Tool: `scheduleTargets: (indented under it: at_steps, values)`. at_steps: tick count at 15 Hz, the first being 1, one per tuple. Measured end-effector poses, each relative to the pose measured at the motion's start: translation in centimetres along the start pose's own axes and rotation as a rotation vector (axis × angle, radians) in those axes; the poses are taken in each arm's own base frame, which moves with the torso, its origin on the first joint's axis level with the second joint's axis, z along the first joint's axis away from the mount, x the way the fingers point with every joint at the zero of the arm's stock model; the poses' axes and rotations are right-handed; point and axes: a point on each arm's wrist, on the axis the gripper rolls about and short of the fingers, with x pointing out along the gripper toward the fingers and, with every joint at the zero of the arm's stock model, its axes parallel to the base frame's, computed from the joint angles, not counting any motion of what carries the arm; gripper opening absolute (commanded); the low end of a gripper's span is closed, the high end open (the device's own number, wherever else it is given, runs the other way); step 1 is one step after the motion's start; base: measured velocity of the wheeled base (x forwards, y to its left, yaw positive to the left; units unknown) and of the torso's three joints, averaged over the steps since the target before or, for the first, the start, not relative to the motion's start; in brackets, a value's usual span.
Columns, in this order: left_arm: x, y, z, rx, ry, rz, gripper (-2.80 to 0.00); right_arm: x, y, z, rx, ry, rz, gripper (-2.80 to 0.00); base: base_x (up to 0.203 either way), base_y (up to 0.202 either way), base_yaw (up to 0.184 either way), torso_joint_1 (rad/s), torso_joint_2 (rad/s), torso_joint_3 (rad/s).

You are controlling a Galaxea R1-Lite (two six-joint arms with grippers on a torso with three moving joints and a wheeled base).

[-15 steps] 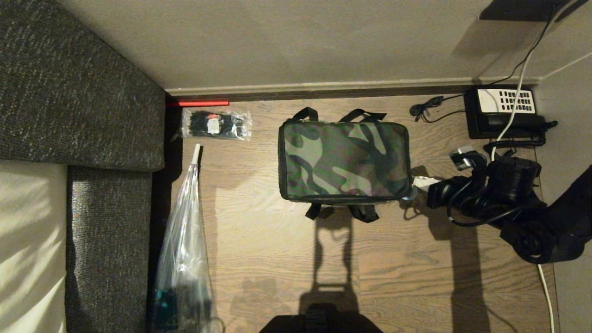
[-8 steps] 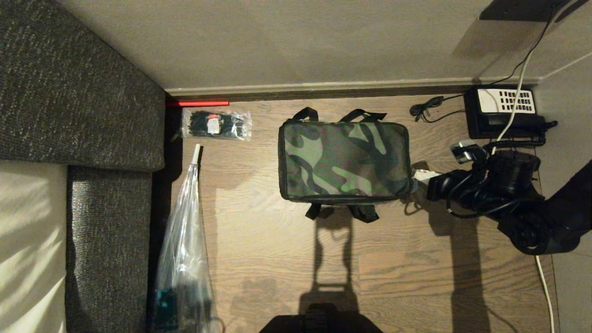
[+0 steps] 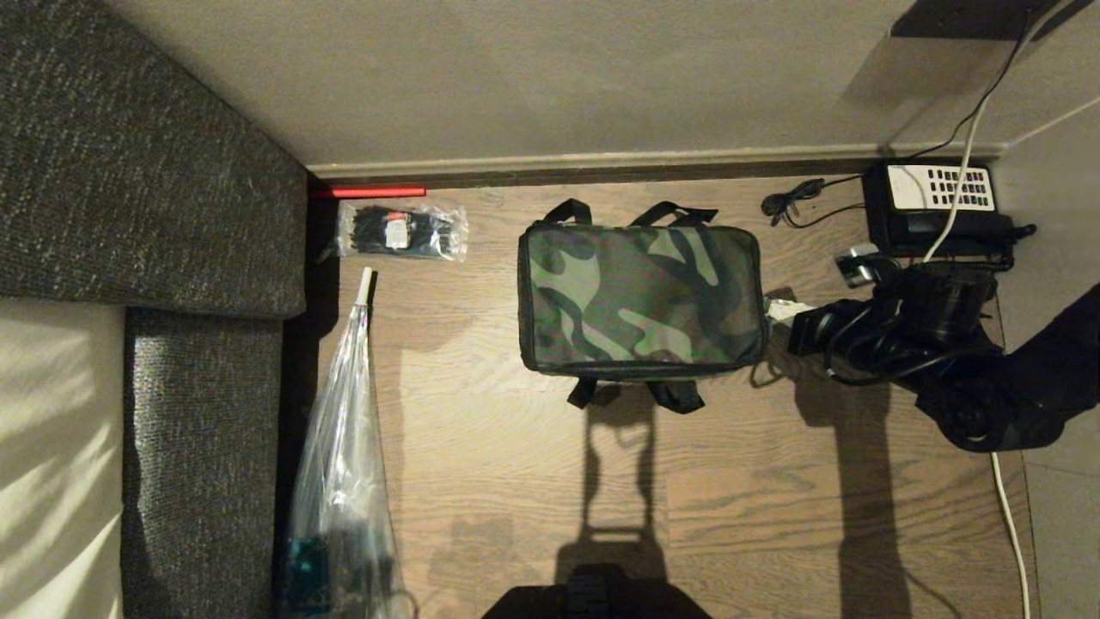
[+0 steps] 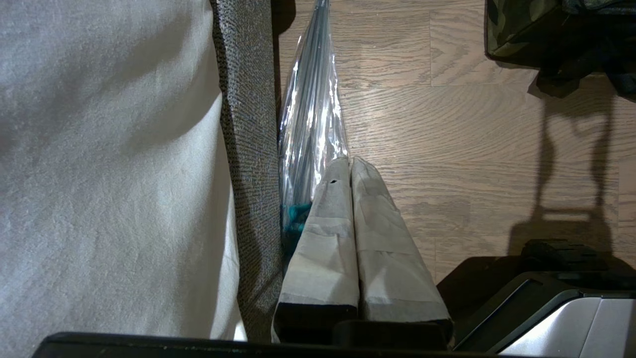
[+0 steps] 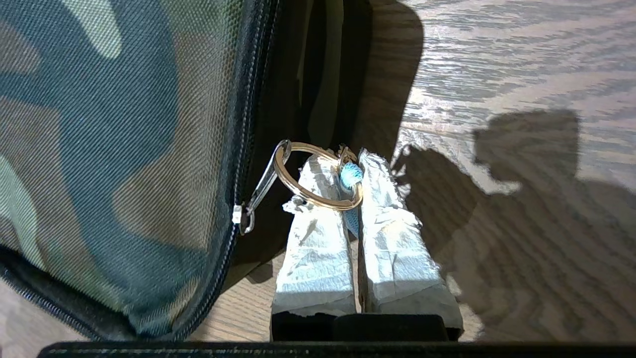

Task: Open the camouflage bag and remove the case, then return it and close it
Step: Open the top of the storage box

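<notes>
The camouflage bag (image 3: 640,297) lies on the wooden floor with its lid down and its black straps at the near and far sides. My right gripper (image 3: 778,311) sits at the bag's right end. In the right wrist view its taped fingers (image 5: 318,238) are shut (image 5: 354,164) on a small blue tab (image 5: 351,175). That tab hangs on a gold key ring (image 5: 298,186) clipped to the zipper pull (image 5: 261,191) of the bag (image 5: 124,149). My left gripper (image 4: 349,164) is parked high beside the sofa, shut and empty. The case is out of view.
A black telephone (image 3: 937,206) with cables (image 3: 791,205) sits by the wall at the far right, just behind my right arm. A grey sofa (image 3: 146,198) fills the left. A packet of black ties (image 3: 400,230) and a long clear plastic umbrella (image 3: 344,464) lie along it.
My right arm has shifted toward the wall along the bag's right end, carrying the blue tab and key ring with it. The bag and left arm have stayed put.
</notes>
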Motion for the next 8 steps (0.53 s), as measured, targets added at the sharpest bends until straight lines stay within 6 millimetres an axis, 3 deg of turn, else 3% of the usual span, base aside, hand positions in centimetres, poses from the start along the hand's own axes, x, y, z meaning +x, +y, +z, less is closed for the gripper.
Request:
scheduleTargets:
  at_steps: [8]
  values:
    - [0.0,0.0,0.0,-0.001,-0.001,0.0,-2.8,0.9,-0.4,1.8,0.069,-0.05,0.0,-2.8,0.0,0.0,0.0,0.0,0.0,0.0]
